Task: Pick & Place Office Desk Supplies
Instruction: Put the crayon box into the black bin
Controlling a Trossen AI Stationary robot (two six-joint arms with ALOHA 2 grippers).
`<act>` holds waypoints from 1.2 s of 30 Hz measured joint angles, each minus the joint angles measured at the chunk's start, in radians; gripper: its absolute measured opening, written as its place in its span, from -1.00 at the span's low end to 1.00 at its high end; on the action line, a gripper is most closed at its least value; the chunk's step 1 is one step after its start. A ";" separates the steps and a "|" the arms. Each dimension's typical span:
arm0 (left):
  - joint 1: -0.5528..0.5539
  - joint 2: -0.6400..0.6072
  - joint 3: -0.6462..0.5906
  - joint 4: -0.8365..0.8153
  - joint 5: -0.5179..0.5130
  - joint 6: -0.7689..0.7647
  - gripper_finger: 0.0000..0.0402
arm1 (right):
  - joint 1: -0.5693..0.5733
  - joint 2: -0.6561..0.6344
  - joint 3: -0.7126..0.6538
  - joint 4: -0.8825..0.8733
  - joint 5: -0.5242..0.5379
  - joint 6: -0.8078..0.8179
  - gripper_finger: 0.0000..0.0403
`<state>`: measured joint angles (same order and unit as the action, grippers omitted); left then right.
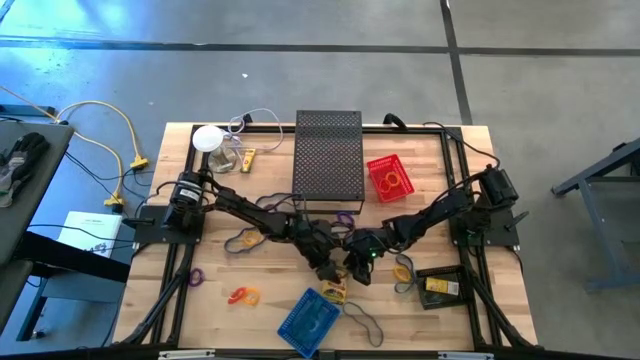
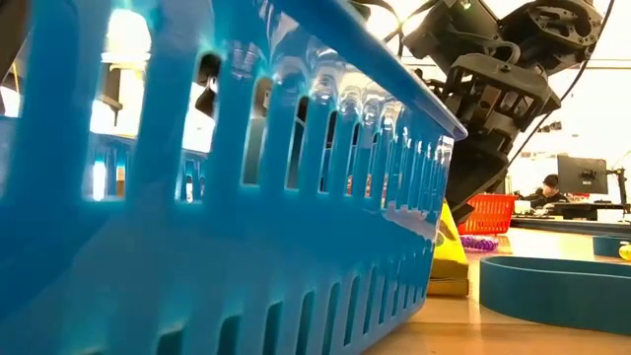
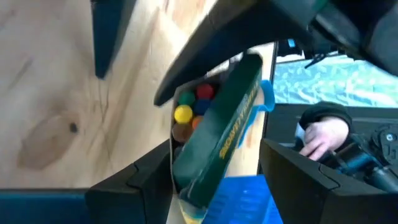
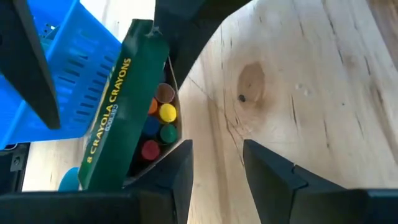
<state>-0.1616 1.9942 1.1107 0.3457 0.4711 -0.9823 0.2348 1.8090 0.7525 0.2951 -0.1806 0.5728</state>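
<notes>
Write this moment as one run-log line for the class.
left gripper: holds tilted, open crayon box | right gripper: open, empty, beside box | blue basket: next to box

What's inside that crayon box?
The crayon box is open at one end, showing round crayon tips: brown, yellow, blue, green, red and orange. Their shafts are hidden by the box; how many there are I can't tell.

A green and yellow crayon box (image 4: 118, 106) lies open at lower centre, coloured crayon tips (image 4: 160, 118) showing; rubber bands (image 1: 243, 296) lie scattered across the lower frame
</notes>
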 joint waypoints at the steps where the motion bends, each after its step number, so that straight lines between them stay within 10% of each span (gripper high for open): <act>1: -0.003 0.000 0.000 0.002 -0.005 0.011 0.09 | 0.000 0.000 0.000 0.000 0.000 0.000 -0.36; 10: -0.027 0.000 0.000 0.000 -0.003 0.070 0.00 | -0.001 -0.001 0.000 0.000 0.000 -0.001 -0.36; 25: -0.011 0.000 0.000 -0.001 0.005 0.073 -0.77 | -0.002 -0.001 0.000 0.000 0.051 0.001 -0.36; 36: 0.023 0.000 0.000 -0.001 0.036 0.076 -0.81 | -0.002 -0.064 0.000 -0.140 0.115 -0.024 -0.36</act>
<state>-0.1388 1.9942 1.1107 0.3442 0.5069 -0.9063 0.2329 1.7453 0.7528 0.1548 -0.0652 0.5491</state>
